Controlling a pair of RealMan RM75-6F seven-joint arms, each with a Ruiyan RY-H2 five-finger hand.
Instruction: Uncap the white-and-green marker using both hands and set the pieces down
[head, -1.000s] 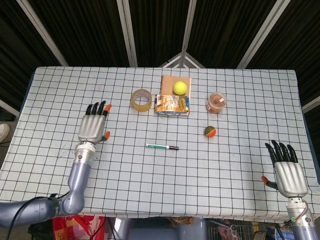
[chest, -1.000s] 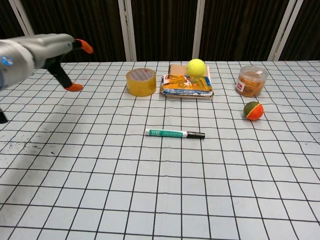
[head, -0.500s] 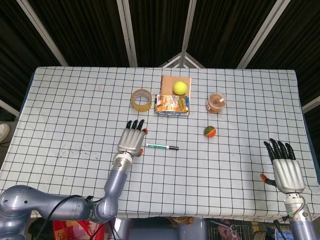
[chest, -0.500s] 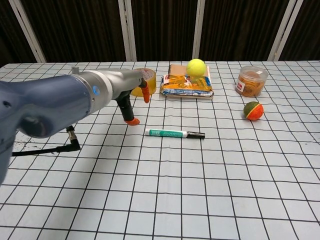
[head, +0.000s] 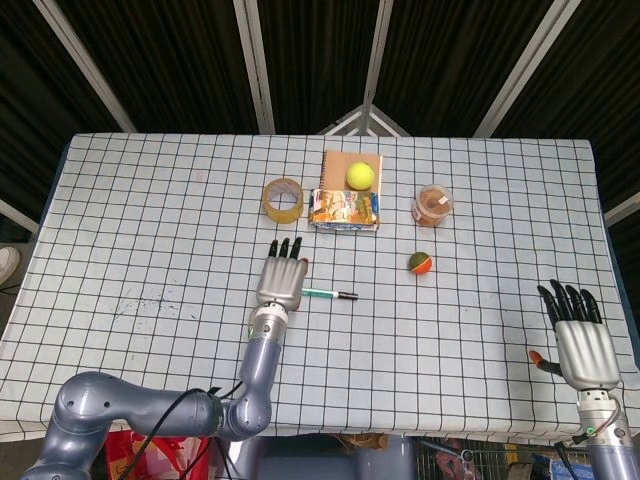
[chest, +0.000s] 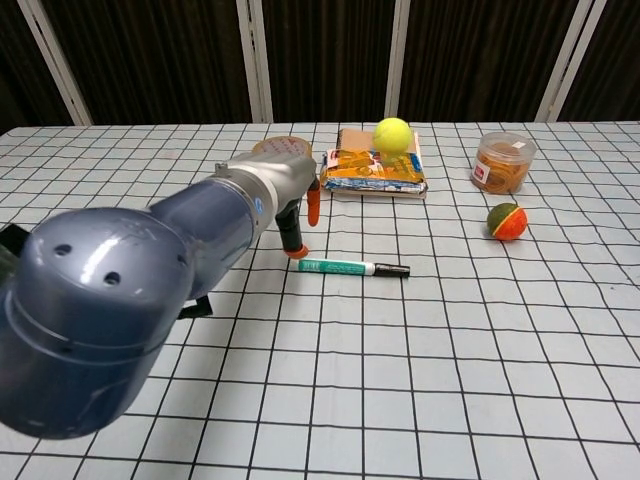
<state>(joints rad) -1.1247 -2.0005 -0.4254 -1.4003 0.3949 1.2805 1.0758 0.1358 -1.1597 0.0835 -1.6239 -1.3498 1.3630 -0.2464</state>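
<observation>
The white-and-green marker (head: 328, 294) (chest: 352, 267) lies flat on the checked tablecloth near the table's middle, its black cap pointing right. My left hand (head: 282, 279) (chest: 292, 192) hovers over the marker's left, white end with its fingers spread and nothing in them. One orange fingertip (chest: 299, 252) is right beside that end; I cannot tell if it touches. My right hand (head: 577, 338) is open, palm down, at the table's near right corner, far from the marker. It shows only in the head view.
A tape roll (head: 283, 198), a snack packet on a notebook (head: 345, 208) with a yellow ball (head: 360, 176) on top, a lidded jar (head: 433, 205) and an orange-green ball (head: 420, 263) stand behind the marker. My left forearm (chest: 130, 300) fills the chest view's left side.
My left hand has swept from the table's left side rightward to the marker's left end. The right hand has shifted slightly to the right. The marker has not moved.
</observation>
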